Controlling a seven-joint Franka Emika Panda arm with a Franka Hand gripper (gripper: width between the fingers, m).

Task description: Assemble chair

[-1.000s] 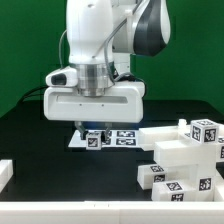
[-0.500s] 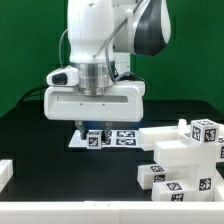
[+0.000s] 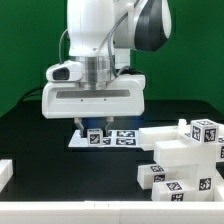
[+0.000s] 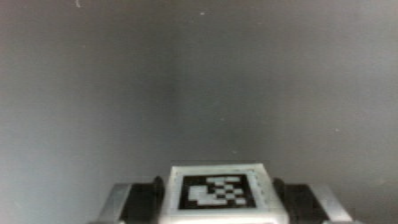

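Note:
My gripper (image 3: 94, 129) hangs over the back middle of the black table, shut on a small white chair part (image 3: 95, 137) that bears a black-and-white tag. In the wrist view that part (image 4: 222, 190) fills the gap between the two dark fingers (image 4: 135, 201), its tag facing the camera, with my gripper (image 4: 221, 203) closed against both its sides. More white chair parts lie at the exterior view's right: a thick slab (image 3: 168, 150), a tagged cube (image 3: 206, 130) and tagged blocks (image 3: 160, 176) near the front edge.
The marker board (image 3: 122, 138) lies flat on the table right behind the held part. A white piece (image 3: 5, 172) shows at the front of the exterior view's left. A green wall stands behind the table.
The hand has risen a little between the earlier frames and now, with the white part still between the fingers. The other parts have not moved.

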